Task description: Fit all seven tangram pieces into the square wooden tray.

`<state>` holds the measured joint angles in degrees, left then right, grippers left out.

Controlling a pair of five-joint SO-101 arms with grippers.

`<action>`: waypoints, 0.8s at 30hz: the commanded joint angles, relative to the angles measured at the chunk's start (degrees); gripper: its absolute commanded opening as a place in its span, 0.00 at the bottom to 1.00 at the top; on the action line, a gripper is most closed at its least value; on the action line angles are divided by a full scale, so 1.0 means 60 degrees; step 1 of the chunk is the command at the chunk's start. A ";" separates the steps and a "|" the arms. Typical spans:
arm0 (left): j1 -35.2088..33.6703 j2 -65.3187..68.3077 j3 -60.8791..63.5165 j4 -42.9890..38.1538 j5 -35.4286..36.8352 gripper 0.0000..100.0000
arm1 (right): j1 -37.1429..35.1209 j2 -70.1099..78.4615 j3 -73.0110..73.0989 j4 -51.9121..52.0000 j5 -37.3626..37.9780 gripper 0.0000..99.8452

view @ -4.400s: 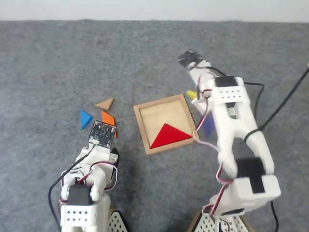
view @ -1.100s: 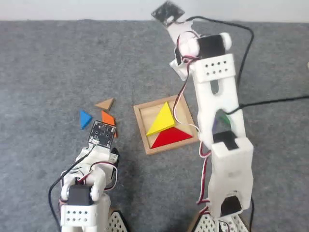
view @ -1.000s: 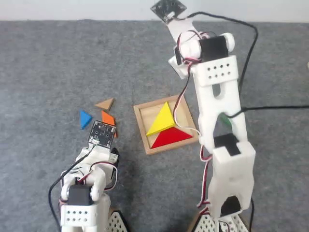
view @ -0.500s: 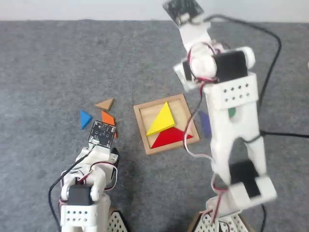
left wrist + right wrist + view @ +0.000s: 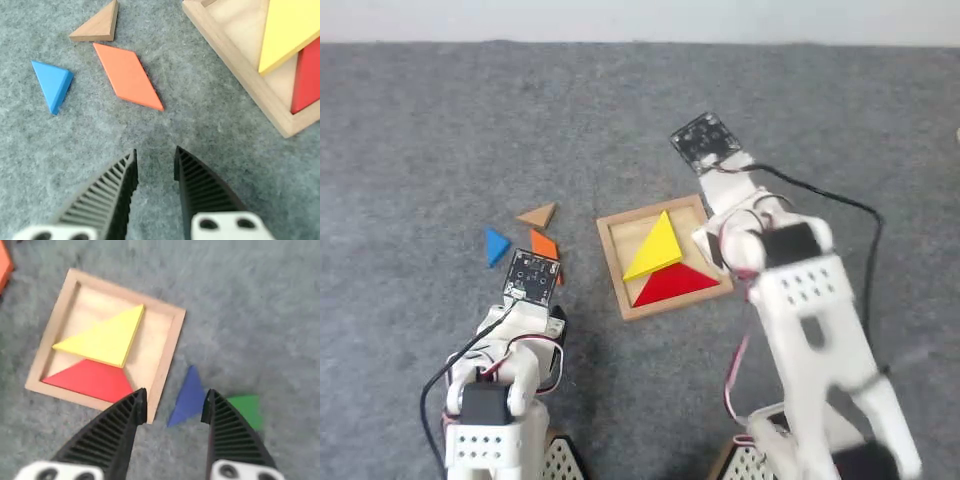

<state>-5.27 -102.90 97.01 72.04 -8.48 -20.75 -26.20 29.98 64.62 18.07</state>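
Two of seven pieces lie in the square wooden tray [image 5: 612, 262] at the centre of the high view: a yellow triangle [image 5: 655, 247] across its middle and a red triangle [image 5: 672, 281] along its lower right edge, the two touching. To the left of the tray on the grey tabletop [image 5: 440, 120] lie a wood-coloured triangle [image 5: 537, 214], a small blue triangle [image 5: 496, 245] and an orange parallelogram [image 5: 544, 243], all apart from one another. The left arm sits at the lower left of the frame, and its left gripper [image 5: 155, 151] hangs empty just short of the parallelogram, jaws a narrow gap apart. At the right of the frame, the right gripper [image 5: 175, 391] hovers with jaws spread wide and nothing between them, above the tray's outer edge and a dark blue piece [image 5: 188, 396] lying just beside that edge, with a green piece [image 5: 244, 410] close by it. We judge the task to be in its early stretch, with five pieces yet to go in, and the step in hand to be the pickup of the dark blue piece. The next move, as we read it, calls for lowering the spread jaws around that piece without catching the tray's rim, then turning it to suit the bare wood beside the yellow triangle.
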 commanded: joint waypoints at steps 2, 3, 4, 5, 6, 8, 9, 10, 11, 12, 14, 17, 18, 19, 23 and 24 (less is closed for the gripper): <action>-0.0044 -0.0176 -0.0095 0.0044 0.0000 0.12 | 0.0139 0.2249 -0.1260 -0.1033 0.0103 0.19; -0.0044 -0.0176 -0.0095 0.0044 0.0000 0.12 | 0.0139 0.2762 -0.1568 -0.1194 0.0088 0.19; -0.0044 -0.0176 -0.0095 0.0044 0.0000 0.12 | 0.0125 0.3245 -0.1919 -0.1282 0.0073 0.19; -0.0044 -0.0176 -0.0095 0.0044 0.0000 0.12 | 0.0125 0.3758 -0.2271 -0.1326 -0.0044 0.19; -0.0044 -0.0176 -0.0095 0.0044 0.0000 0.12 | 0.0110 0.4242 -0.2623 -0.1355 -0.0234 0.19; -0.0044 -0.0176 -0.0095 0.0044 0.0000 0.12 | 0.0110 0.5150 -0.3297 -0.1370 -0.0410 0.19; -0.0044 -0.0176 -0.0095 0.0044 0.0000 0.12 | 0.0110 0.5531 -0.3575 -0.1385 -0.0410 0.19; -0.0044 -0.0176 -0.0095 0.0044 0.0000 0.12 | 0.0110 0.5868 -0.3839 -0.1385 -0.0454 0.19; -0.0044 -0.0176 -0.0095 0.0044 0.0000 0.12 | 0.0110 0.6103 -0.4044 -0.1385 -0.0454 0.19; -0.0044 -0.0176 -0.0095 0.0044 0.0000 0.12 | 0.0110 0.6220 -0.4176 -0.1399 -0.0469 0.19; -0.0044 -0.0176 -0.0095 0.0044 0.0000 0.12 | 0.0125 0.6278 -0.4205 -0.1560 -0.0645 0.19; -0.0044 -0.0176 -0.0095 0.0044 0.0000 0.12 | 0.0183 0.6190 -0.4176 -0.1604 -0.0835 0.19; -0.0044 -0.0176 -0.0095 0.0044 0.0000 0.12 | 0.0198 0.6176 -0.4161 -0.1575 -0.0835 0.19; -0.0044 -0.0176 -0.0095 0.0044 0.0000 0.12 | 0.0227 0.6190 -0.4161 -0.1575 -0.0835 0.19; -0.0044 -0.0176 -0.0095 0.0044 0.0000 0.12 | 0.0168 0.6264 -0.4044 -0.1590 -0.0747 0.19; -0.0044 -0.0176 -0.0095 0.0044 0.0000 0.12 | 0.0110 0.6337 -0.4044 -0.1473 -0.0747 0.19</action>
<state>-5.27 -102.90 97.01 72.04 -8.48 -20.75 11.96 8.09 55.65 13.76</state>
